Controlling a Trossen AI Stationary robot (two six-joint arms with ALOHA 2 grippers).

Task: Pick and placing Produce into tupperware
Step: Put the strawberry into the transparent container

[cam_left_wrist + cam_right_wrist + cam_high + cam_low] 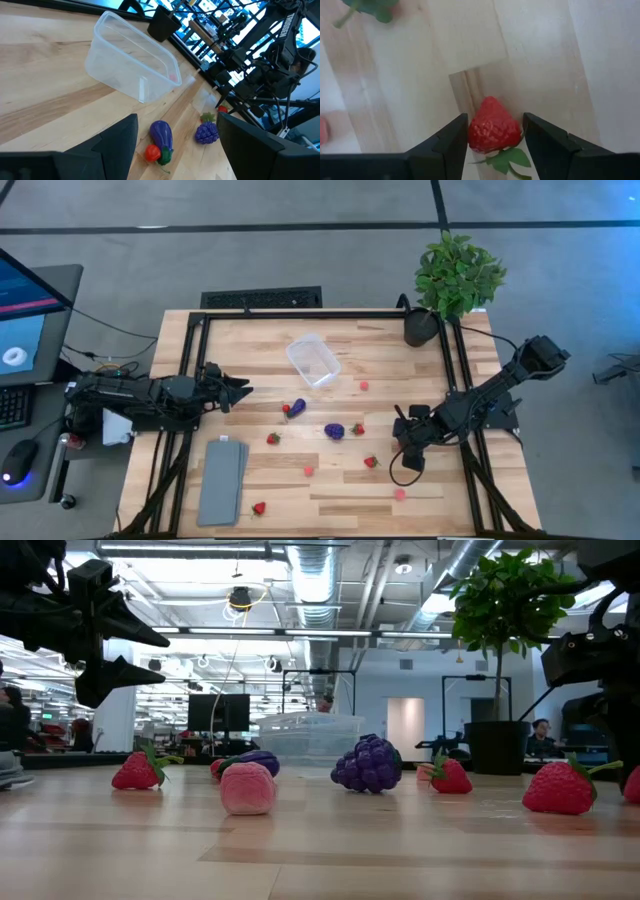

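Observation:
The clear tupperware stands open on the far middle of the table and also shows in the left wrist view. Produce lies scattered on the wood: the purple eggplant, the grape cluster, strawberries and small pink pieces. My left gripper hangs open above the table's left part, aimed at the eggplant. My right gripper points down, open, with its fingers either side of a strawberry lying on the table; the gripper hides that berry in the high view. My right gripper comes at the strawberry from above with one finger close against the berry's side and the other a little off it. Whether either finger touches it, I cannot tell. The berry lies on the table, with its green top toward the wrist.
A potted plant stands at the far right corner. A flat grey slab lies near the left front edge. Black frame rails run along the table's left, right and far sides. A monitor, keyboard and mouse sit off the table's left.

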